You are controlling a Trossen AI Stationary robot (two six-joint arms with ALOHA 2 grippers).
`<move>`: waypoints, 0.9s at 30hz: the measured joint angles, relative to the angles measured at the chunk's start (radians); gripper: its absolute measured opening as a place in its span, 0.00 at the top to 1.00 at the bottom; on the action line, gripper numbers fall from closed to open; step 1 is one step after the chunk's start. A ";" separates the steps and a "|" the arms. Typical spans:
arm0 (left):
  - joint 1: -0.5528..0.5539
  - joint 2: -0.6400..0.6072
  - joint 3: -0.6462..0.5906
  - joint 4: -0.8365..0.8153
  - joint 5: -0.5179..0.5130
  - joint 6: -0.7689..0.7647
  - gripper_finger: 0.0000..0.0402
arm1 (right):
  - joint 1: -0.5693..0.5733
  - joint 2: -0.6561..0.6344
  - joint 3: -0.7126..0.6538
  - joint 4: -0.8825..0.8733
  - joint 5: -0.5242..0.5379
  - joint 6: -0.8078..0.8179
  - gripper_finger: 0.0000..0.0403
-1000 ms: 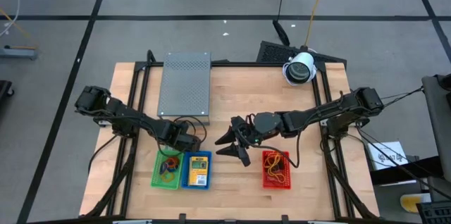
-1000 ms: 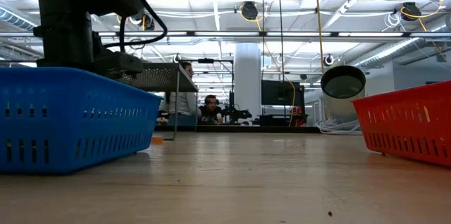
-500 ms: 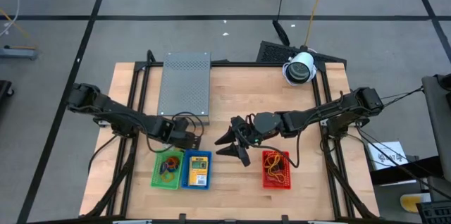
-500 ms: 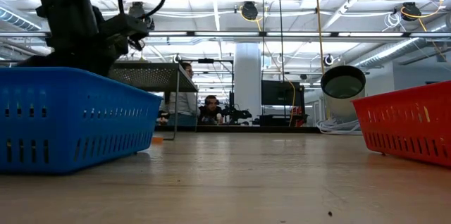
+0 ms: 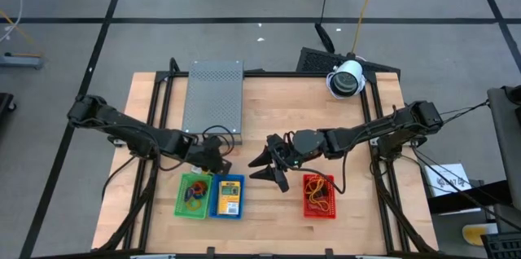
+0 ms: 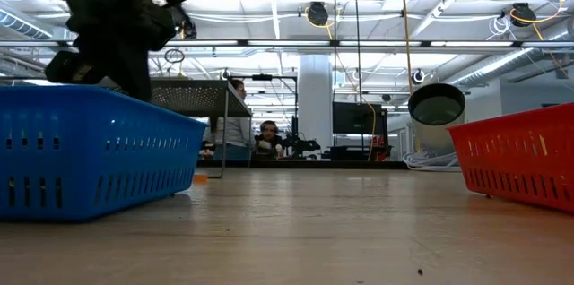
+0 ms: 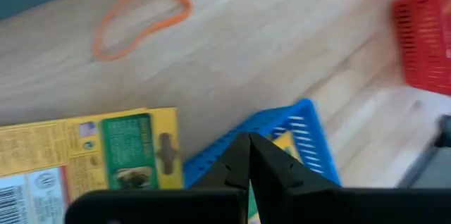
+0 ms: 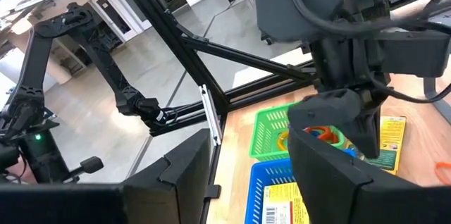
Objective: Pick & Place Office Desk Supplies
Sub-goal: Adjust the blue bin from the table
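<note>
Currently: one yellow packet (image 5: 230,198) with blue marks lying flat inside the blue basket (image 5: 216,208), filling most of the floor. Beside it, touching side to side, the green basket (image 5: 181,207), holding a tangle of rubber-band loops (image 5: 194,195), red and orange among them; exact count not discernible. Further along the same front edge of the table (image 5: 269,112), well apart from the other two, the red basket (image 5: 308,211), containing more thin loops (image 5: 320,195), orange and yellowish; number not countable. One loose orange rubber band (image 7: 141,20) resting on bare wood, outside every container, seen in the left wrist view beyond the blue basket's corner.

Baskets: three in total, one per colour. Packets visible: two, one in the blue basket and one on the bare table behind the baskets.

Left gripper (image 5: 213,157) positioned just behind the green and blue baskets, above the table; fingers (image 7: 232,168) pressed together at the tips, nothing between them. Right gripper (image 5: 267,166) suspended between the blue and red baskets, fingers (image 8: 331,175) spread wide apart, nothing held.

Grey perforated metal box (image 5: 213,96) standing at the rear of the table, behind the left gripper. White round lamp-like object (image 5: 346,79) at the rear right corner.
</note>
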 joint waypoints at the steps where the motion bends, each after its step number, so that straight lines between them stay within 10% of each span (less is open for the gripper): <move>1: 0.000 0.002 0.000 -0.016 -0.003 -0.004 0.99 | 0.000 0.000 0.000 0.000 0.002 0.000 0.55; 27: -0.028 0.117 0.000 -0.011 0.042 0.059 0.94 | 0.002 0.000 0.000 0.008 0.003 0.001 0.55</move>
